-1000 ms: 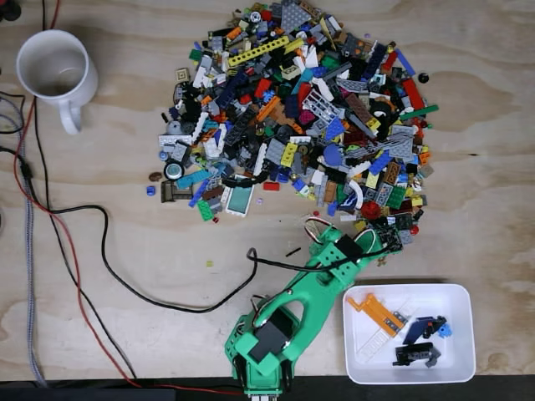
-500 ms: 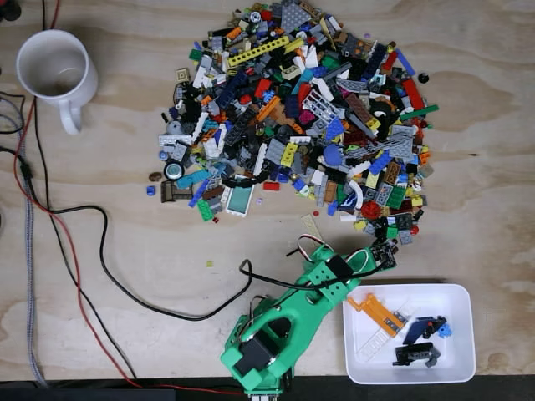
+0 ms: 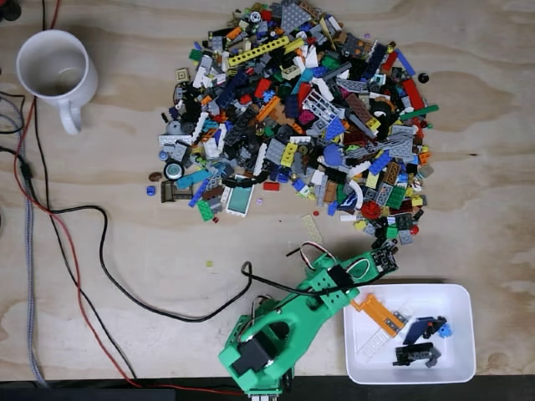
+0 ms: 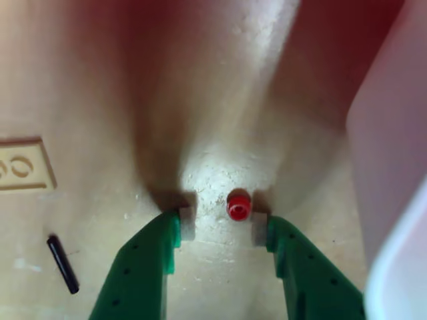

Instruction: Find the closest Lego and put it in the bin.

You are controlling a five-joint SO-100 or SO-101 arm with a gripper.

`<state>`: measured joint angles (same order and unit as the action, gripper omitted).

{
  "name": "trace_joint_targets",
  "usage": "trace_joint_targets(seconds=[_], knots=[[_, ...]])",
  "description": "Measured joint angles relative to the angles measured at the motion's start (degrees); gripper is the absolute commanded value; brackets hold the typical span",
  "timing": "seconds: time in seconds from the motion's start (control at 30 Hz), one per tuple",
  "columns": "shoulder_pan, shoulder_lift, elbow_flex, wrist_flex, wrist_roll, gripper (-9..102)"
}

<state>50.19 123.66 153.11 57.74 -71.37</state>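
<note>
There, red Lego (image 4: 238, 205) between open claw (image 4: 220, 225) fingers.

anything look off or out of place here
Mostly tidy. In the wrist view a small red piece sits between the open gripper fingertips, close to the right one, not clamped. A tan plate lies apart from the pile.

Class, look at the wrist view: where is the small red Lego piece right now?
The red piece lies on the wood between the open green fingers, nearer the right one, with the bin at the right edge.
</note>
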Motion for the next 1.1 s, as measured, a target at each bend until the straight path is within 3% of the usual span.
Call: trace_joint_targets(seconds=[0.57,1.1], knots=[[4.57,2.02,2.02,-2.37,-9.49,9],[3.16,2.64,2.9,-2.81,-8.44,3]])
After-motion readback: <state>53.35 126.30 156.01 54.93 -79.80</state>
